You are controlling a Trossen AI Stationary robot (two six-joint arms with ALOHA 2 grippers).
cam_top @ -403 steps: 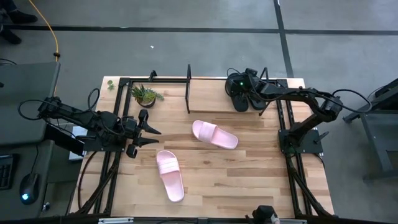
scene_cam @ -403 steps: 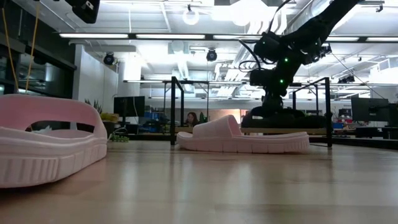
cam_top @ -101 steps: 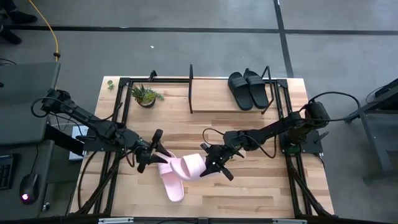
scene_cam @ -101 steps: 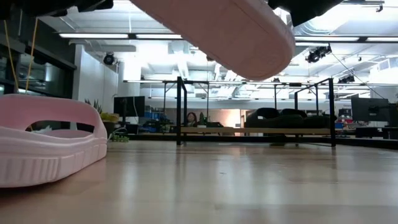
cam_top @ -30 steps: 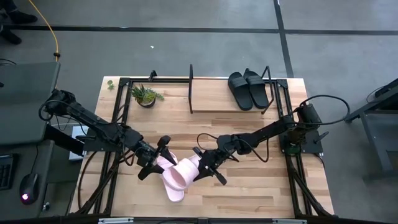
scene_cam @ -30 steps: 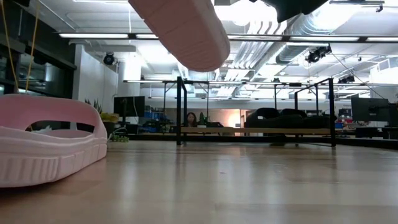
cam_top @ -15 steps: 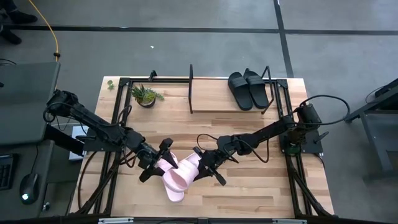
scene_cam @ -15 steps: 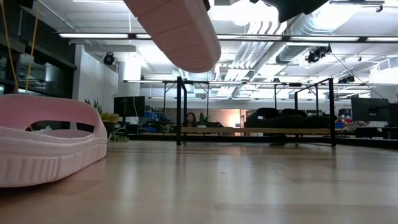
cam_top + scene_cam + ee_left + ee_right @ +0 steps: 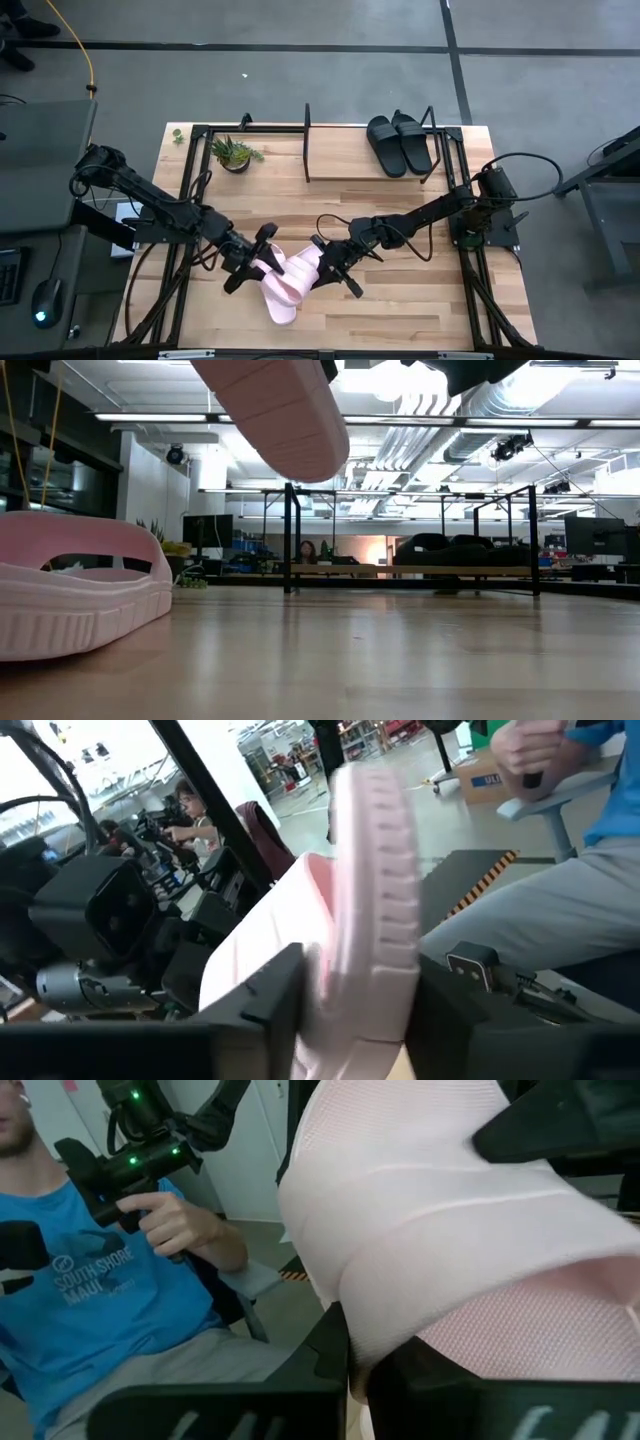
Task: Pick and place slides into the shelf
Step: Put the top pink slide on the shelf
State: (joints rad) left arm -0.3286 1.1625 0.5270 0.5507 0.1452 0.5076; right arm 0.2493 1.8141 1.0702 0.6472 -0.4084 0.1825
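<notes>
Progress: 2 black slides (image 9: 399, 143) are sitting on the shelf (image 9: 340, 160), right end, side by side, touching. 2 pink ones are left to do.

Left gripper (image 9: 262, 266) and right gripper (image 9: 328, 267) are both closing on the same pink slide (image 9: 300, 275), holding it up off the worktop (image 9: 400, 290) betw. them, near front-centre. Left wrist view: its fingers are pinching the sole edge, slide turned on its side. Right wrist view: fingers are clamping the strap/upper part. Looks like you're mid hand-over or re-grip; which arm is carrying on to the shelf, can't tell.

2nd pink slide (image 9: 279, 308) is lying flat on the worktop, just under/beside the lifted one, partly hidden in high view. Low view shows it large at left, upright on its sole.

Materials: pink slide is soft-looking foam, ribbed along the sole rim, fine mesh-like texture on the strap, rounded toe. Black pair is matte, same shape. Shelf is thin black rods w/ a pale wood board; plenty of free board left of the black pair. Small potted plant (image 9: 235, 153) is standing by the shelf's left end.
</notes>
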